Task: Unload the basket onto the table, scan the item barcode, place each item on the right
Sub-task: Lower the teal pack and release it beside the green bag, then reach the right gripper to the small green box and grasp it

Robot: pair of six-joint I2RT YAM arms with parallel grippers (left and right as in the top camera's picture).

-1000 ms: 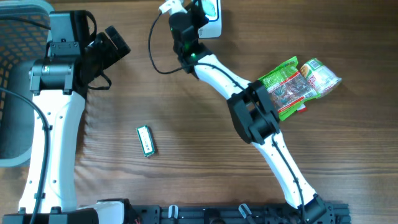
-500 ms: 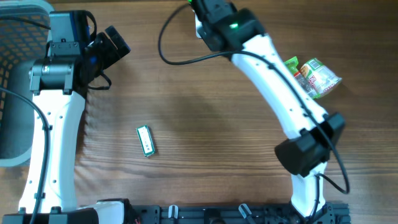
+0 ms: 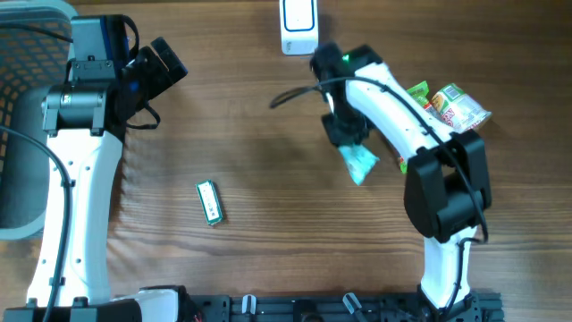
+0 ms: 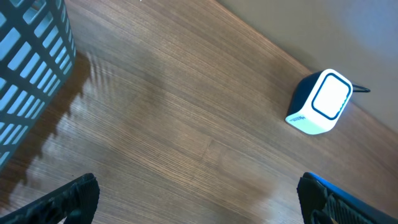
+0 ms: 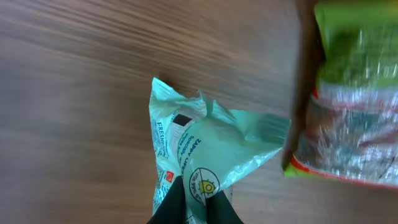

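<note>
**Item: packet** (image 3: 359, 164). Located right of the table's (image 3: 268, 179) middle, below and to the right of the scanner (image 3: 297, 27) and well apart from it. It is just left of the snack bags (image 3: 447, 107).

- Orientation: in the overhead view the long axis is seen running diagonally, from the upper left at the arm's end to the lower right. In the right wrist view the gripped end is seen at the bottom of the frame, with the crimped free end pointing away from the fingers.
- Appearance: mint-green film, creased and puckered. It is printed with dark lettering along one edge, a round yellow-and-white emblem near the gripped end, a small red mark, and a small dark rectangle near the free end. Whether that rectangle is the barcode cannot be told.
- Support: it is held up off the wood by the right gripper.

**Right gripper** (image 5: 194, 198). The jaws are closed to a narrow pinch on one end of the packet.

**Left gripper** (image 4: 199, 199). The jaws are spread fully wide and nothing is held. It is placed beside the basket (image 3: 18, 134).

**Other:** a small green pack (image 3: 208, 201) is lying alone, left of centre.
</note>
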